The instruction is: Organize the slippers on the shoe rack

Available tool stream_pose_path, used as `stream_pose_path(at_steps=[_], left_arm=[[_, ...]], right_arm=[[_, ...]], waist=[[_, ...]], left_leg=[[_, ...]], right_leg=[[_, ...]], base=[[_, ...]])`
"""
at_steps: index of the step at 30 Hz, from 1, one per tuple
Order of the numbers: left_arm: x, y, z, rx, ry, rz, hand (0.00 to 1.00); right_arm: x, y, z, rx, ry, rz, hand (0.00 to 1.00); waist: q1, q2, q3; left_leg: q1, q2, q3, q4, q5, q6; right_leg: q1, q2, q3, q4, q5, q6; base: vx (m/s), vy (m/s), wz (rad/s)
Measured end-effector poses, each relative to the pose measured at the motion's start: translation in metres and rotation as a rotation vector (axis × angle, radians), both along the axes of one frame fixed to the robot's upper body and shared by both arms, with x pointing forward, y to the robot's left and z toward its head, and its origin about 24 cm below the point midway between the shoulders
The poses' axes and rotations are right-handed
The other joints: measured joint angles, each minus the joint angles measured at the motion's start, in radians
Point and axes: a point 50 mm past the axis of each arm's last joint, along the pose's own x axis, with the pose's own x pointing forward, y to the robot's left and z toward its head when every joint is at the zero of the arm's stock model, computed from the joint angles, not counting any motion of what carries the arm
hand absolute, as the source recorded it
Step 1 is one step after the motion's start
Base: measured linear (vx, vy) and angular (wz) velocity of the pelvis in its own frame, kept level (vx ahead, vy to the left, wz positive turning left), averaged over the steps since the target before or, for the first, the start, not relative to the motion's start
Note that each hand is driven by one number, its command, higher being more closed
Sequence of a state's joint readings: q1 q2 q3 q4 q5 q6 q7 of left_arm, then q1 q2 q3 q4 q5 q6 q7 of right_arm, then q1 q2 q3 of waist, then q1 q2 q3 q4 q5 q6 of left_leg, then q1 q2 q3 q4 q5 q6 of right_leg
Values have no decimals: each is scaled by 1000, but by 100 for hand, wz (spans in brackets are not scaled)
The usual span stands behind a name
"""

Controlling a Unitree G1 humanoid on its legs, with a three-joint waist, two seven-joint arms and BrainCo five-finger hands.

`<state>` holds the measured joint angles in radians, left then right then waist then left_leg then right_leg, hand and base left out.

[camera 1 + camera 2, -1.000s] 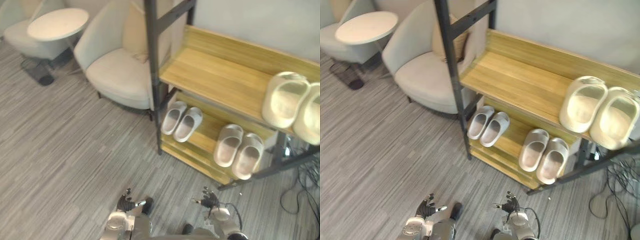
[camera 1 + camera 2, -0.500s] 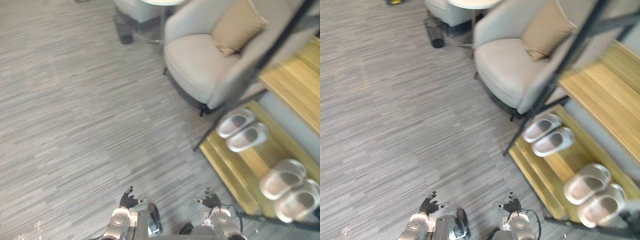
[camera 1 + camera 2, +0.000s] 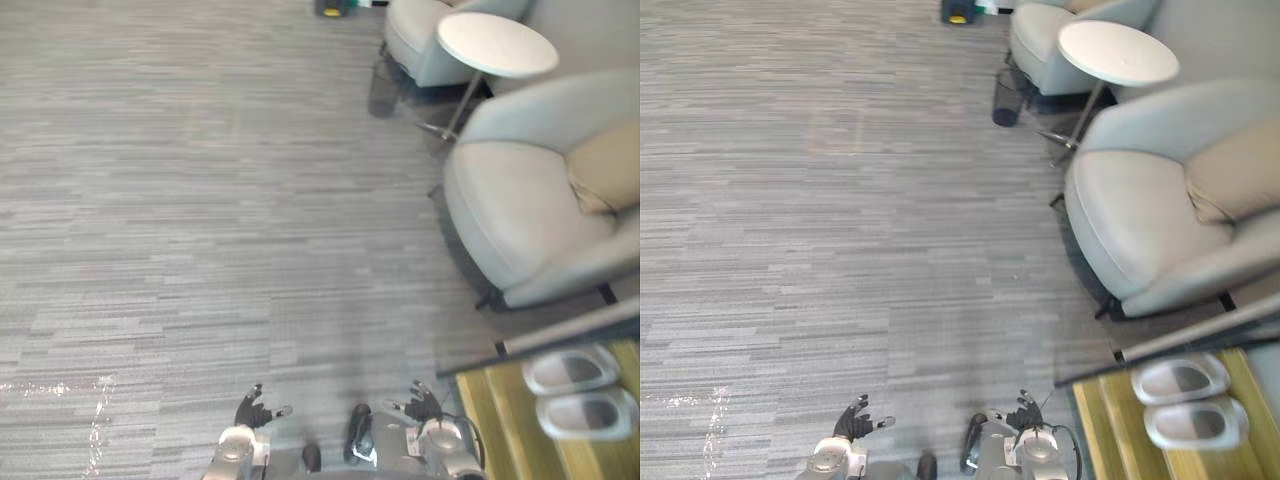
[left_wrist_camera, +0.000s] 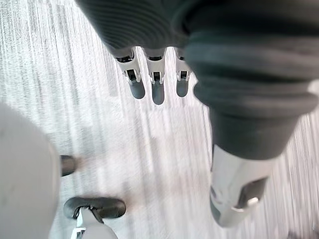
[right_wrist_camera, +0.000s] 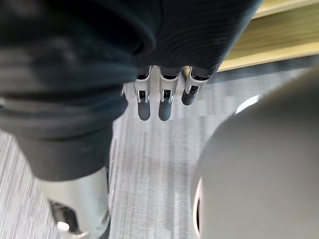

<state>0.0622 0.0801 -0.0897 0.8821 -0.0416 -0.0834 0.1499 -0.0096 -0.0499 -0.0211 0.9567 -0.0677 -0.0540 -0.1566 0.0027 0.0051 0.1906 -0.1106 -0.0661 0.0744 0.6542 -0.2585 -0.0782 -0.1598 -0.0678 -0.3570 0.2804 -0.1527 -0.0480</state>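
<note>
Left hand (image 3: 254, 409), 7 o'clock, and right hand (image 3: 426, 405), 5 o'clock: fingers (image 4: 157, 92) released; 2 slippers (image 3: 572, 369) on shoe rack (image 3: 498, 432), 4 o'clock.

Shoe rack (image 3: 1097, 440) at the near right, with two slippers (image 3: 1185, 378) side by side on its low shelf. Armchair (image 3: 1140, 200) just behind the rack, cushion (image 3: 1240, 180) in it. Side table (image 3: 1118, 52) farther back; second chair (image 3: 1045, 35) behind that. Open floor (image 3: 820, 200) to the left.

Two pale slippers (image 3: 1181, 378) lie side by side on the wooden rack shelf (image 3: 1112, 442).
</note>
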Motion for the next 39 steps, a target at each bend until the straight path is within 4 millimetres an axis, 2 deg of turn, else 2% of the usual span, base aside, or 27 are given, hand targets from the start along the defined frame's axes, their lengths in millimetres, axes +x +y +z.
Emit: stream_pose_path(at_steps=[1,2,4,7,8,9,10,11,12,15,17,18,19,20,21,23,25,26,27,28,29,31,33,34,35,36,39], left_arm=[[0,4,0,-4,-4,38,0],[1,9,1,0,-9,64,0],[8,10,4,-1,-32,74,0],[19,12,11,2,-87,75,0],[22,11,13,2,-96,72,0],[20,10,11,-2,-89,74,0],[25,16,14,13,-100,80,0],[27,19,15,18,-106,84,0],[28,25,16,33,-108,89,0],[23,25,13,22,-88,112,0],[14,25,8,23,-58,107,0],[13,25,8,27,-50,101,0],[9,26,6,41,-29,86,0],[4,26,3,43,-8,86,0],[2,26,3,42,-4,89,0],[-1,25,1,37,4,92,0],[2,21,2,28,-3,90,0],[8,17,4,18,-19,84,0],[8,17,4,17,-19,82,0],[8,16,3,19,-16,73,0],[6,15,2,22,-5,62,0],[6,6,0,4,0,52,0],[6,-7,-2,-29,11,53,0],[6,-8,-2,-33,12,57,0],[6,-10,-2,-48,3,78,0],[10,-8,1,-47,-18,88,0],[15,-5,5,-41,-48,92,0]], right_arm=[[1,3,0,0,3,20,0],[3,7,1,8,-2,24,0],[8,8,2,10,-15,16,0],[14,6,5,16,-34,-13,0],[15,4,6,14,-38,-21,0],[13,1,5,7,-31,-29,0],[14,8,4,24,-26,-25,0],[15,11,4,31,-28,-21,0],[18,18,5,51,-34,-21,0],[23,19,7,54,-51,-22,0],[22,22,7,64,-49,-16,0],[21,22,6,65,-44,-17,0],[16,21,4,66,-31,-19,0],[12,20,2,67,-21,-18,0],[10,20,2,69,-17,-18,0],[14,16,4,54,-35,-8,0],[18,14,6,45,-48,0,0],[23,11,9,34,-68,4,0],[23,10,9,33,-66,4,0],[21,10,8,32,-59,1,0],[11,4,4,26,-36,-17,0],[15,-1,6,12,-42,-17,0],[15,-9,7,4,-47,-43,0],[15,-9,7,2,-46,-44,0],[11,-12,6,-4,-27,-50,0],[8,-9,4,4,-15,-54,0],[7,2,2,31,-11,-54,0]], waist=[[11,15,9],[11,9,17],[12,-13,31],[24,-32,46],[35,-31,46],[43,-7,39],[44,-43,48],[43,-53,49],[51,-76,53],[58,-77,51],[57,-79,49],[54,-80,48],[41,-80,48],[33,-73,52],[32,-72,52],[5,-61,58],[-3,-51,64],[-11,-38,72],[-14,-39,71],[-19,-46,68],[-23,-58,55],[-16,-17,42],[-24,24,45],[-25,28,48],[-23,38,55],[-7,35,59],[5,19,54]], left_leg=[[-84,102,121,212,10,5],[-112,173,177,273,-16,40],[-169,213,192,246,-48,43],[-254,210,175,43,-44,33],[-284,192,137,-145,34,20],[-289,195,101,-274,215,31],[-285,160,112,-269,198,55],[-283,149,112,-279,196,60],[-293,122,108,-259,163,80],[-270,104,114,-197,79,103],[-173,85,132,-208,-4,110],[-154,78,131,-215,-14,111],[-97,67,129,-235,-39,119],[-32,67,126,-268,-57,126],[-5,67,128,-285,-57,125],[119,78,118,-373,-54,121],[166,99,107,-414,-54,120],[216,134,97,-451,-55,119],[229,138,90,-461,-56,115],[256,140,75,-474,-62,100],[314,144,33,-476,-104,25],[308,185,12,-447,-98,9],[191,229,-21,-147,-37,-74],[168,237,-22,-83,-10,-84],[76,293,-4,175,49,-103],[18,350,73,332,28,-76],[-112,383,201,335,-16,-26]], right_leg=[[81,27,3,-55,-1,-3],[148,33,7,-96,-1,-3],[219,12,9,-136,-1,-3],[287,-40,6,-172,-22,33],[314,-59,5,-182,-52,83],[336,-52,8,-185,-91,145],[350,-87,7,-191,-96,154],[349,-94,8,-195,-88,145],[351,-111,11,-198,-33,143],[343,-148,46,-89,-18,176],[211,-223,137,292,38,213],[176,-233,155,374,49,208],[78,-238,183,593,12,194],[7,-221,171,705,-37,181],[-16,-216,156,722,-54,175],[-120,-175,47,623,-137,97],[-170,-133,9,478,-146,90],[-211,-71,5,208,-73,99],[-208,-57,10,125,-35,104],[-204,-41,37,-16,46,109],[-189,-22,126,-73,271,47],[-207,-1,115,10,193,31],[-165,1,62,73,83,8],[-147,3,57,71,72,8],[-52,18,45,33,37,-1],[26,30,43,4,5,-8],[152,32,49,-90,-8,6]], base=[[485,-36,-17],[570,-37,-13],[382,31,0],[357,153,-2],[507,345,-8],[526,346,13],[466,285,22],[445,228,47],[444,233,31],[418,245,12],[389,249,-27],[391,188,-14],[412,114,-2],[428,89,-1],[446,63,-2],[457,18,15],[589,-101,31],[613,-150,43],[439,-129,55],[594,-223,79],[622,-250,72],[638,-257,42],[739,-265,39],[573,-177,34],[525,-139,21],[492,-117,14],[448,-38,-8]])
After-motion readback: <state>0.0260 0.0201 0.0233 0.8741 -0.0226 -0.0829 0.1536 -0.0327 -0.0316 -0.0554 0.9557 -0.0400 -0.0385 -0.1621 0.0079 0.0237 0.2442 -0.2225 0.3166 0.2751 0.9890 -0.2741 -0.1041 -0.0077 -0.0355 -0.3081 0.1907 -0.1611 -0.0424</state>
